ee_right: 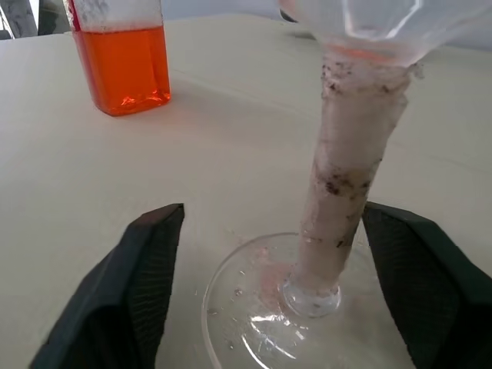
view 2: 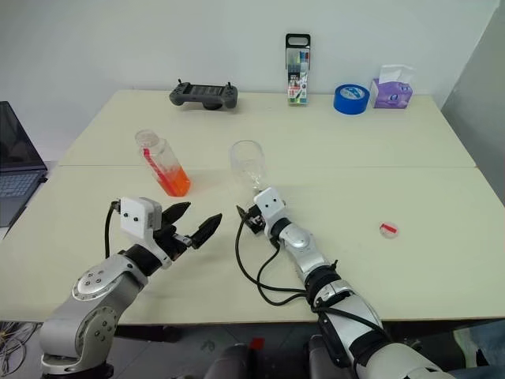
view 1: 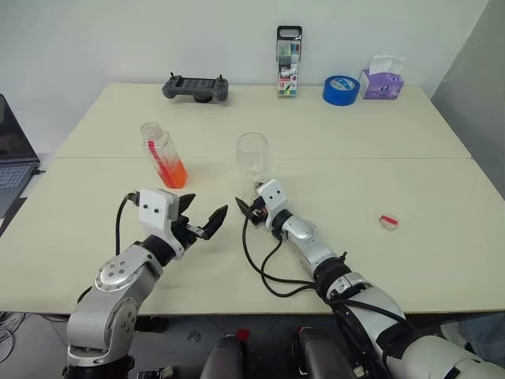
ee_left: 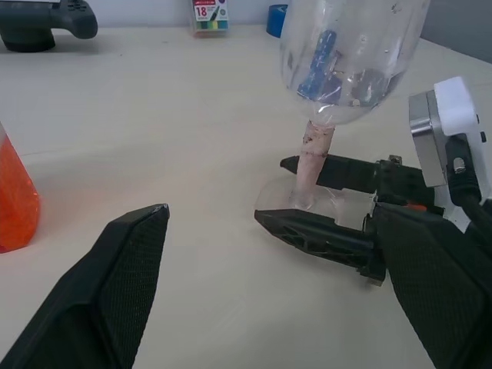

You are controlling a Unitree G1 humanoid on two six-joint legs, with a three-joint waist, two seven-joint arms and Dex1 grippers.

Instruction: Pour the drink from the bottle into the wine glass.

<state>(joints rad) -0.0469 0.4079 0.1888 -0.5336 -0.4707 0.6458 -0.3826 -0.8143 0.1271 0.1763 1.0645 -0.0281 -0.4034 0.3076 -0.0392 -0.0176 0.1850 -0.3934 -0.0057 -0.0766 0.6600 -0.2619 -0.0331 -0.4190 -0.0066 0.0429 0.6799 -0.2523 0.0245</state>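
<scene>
1. Right claw (view 1: 249,208) sits low on the worktop (view 1: 410,181) with its two black fingers spread to either side of the wine glass (view 1: 252,154), flanking the stem just above the foot without pinching it. I judge it has just set the glass down there and is letting go of it.
2. Left claw (view 1: 203,219) hangs above the worktop, fingers spread wide and empty, aimed towards the gap between bottle and glass; it looks poised to take the bottle.
3. Bottle (view 1: 164,155) stands on the worktop, leaning a little, well left of the glass, uncapped (its mouth looks open), the drink (view 1: 173,174) filling only its lower part.
4. Wine glass stands upright near the worktop's middle, bowl empty.
5. Red-and-white cap (view 1: 388,222) lies far right, out of the way.
</scene>
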